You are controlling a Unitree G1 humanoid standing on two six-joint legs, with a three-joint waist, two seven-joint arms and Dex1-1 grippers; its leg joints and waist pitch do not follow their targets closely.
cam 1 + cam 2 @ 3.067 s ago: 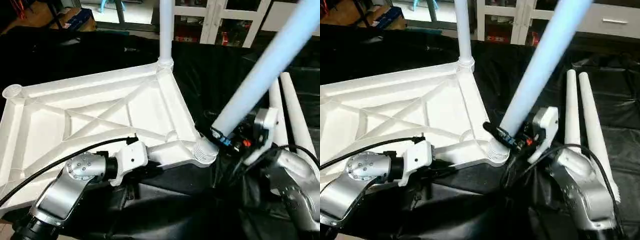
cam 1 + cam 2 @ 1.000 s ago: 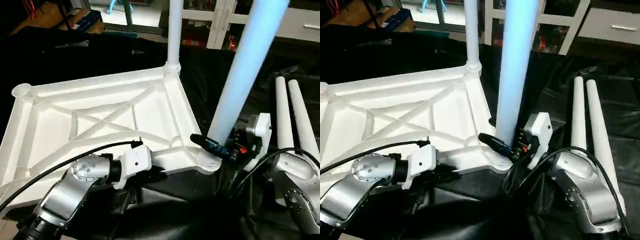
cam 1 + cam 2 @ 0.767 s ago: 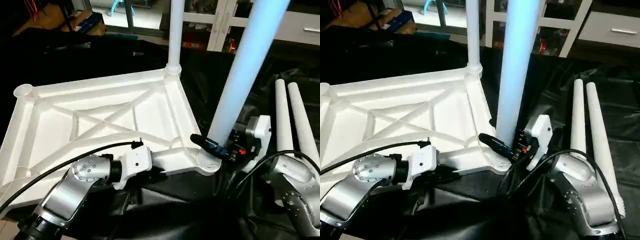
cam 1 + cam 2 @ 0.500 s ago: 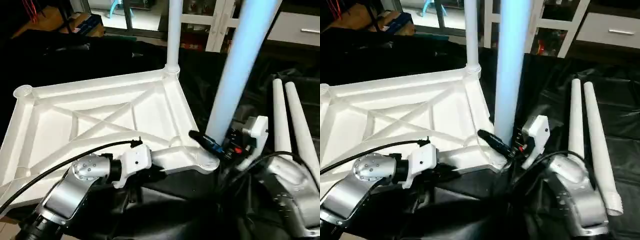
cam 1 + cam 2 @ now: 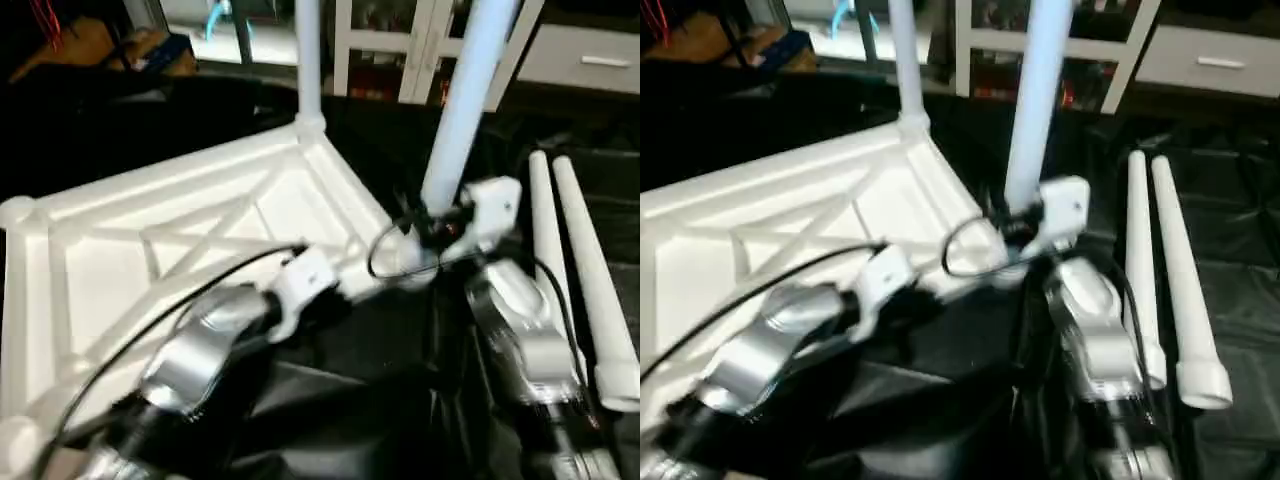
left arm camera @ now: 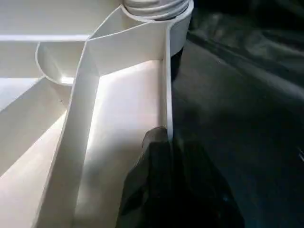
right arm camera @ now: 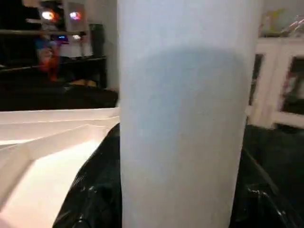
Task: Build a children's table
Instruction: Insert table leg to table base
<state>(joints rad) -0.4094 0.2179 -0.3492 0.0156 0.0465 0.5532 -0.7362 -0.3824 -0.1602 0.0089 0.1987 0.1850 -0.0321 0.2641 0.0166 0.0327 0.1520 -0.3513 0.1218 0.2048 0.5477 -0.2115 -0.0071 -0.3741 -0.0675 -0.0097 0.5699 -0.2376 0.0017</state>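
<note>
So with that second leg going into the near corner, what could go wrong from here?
The leg at the right hand leans a little rather than standing straight like the far leg, so it may jam or not go fully into its socket. The left hand sits at the tabletop's thin rim; a hard push on the leg could tip or slide the tabletop. The two spare legs lie close beside the right arm and could get knocked and roll.

The upturned tabletop point(image 5: 180, 220) is laid on the surface point(image 5: 350, 400); one leg is stood in its far corner socket, a second is held at the near corner, two spare legs point(image 5: 580, 260) are laid to its right.
</note>
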